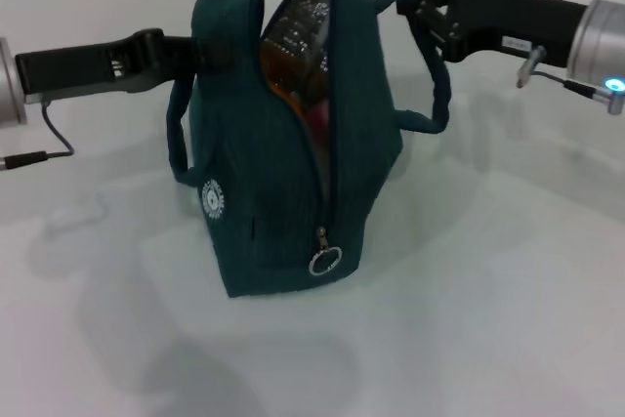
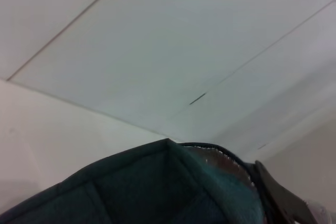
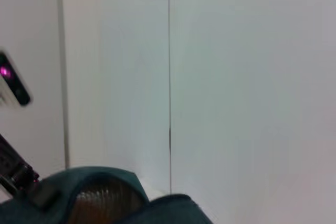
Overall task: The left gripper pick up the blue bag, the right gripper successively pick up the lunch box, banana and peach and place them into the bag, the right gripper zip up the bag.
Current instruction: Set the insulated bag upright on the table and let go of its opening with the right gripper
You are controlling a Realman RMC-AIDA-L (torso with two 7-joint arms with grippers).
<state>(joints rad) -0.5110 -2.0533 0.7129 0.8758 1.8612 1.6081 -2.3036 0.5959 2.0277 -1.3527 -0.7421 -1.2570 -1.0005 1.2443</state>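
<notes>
One blue bag [image 1: 283, 192] upright on table [image 1: 508, 300], zip [image 1: 325, 192] open; two grippers: left [image 1: 200, 51], right [image 1: 425, 9] at top edges, both closed on the bag.

Looks like a lab or robot test room, not a home. Bare white table [image 1: 508, 319] with nothing homely around, plain white panelled walls [image 3: 236, 77] with thin seams, and two robot arms with cables over the tabletop.

Teal-blue bag [image 1: 283, 192], white logo [image 1: 213, 199]
</notes>
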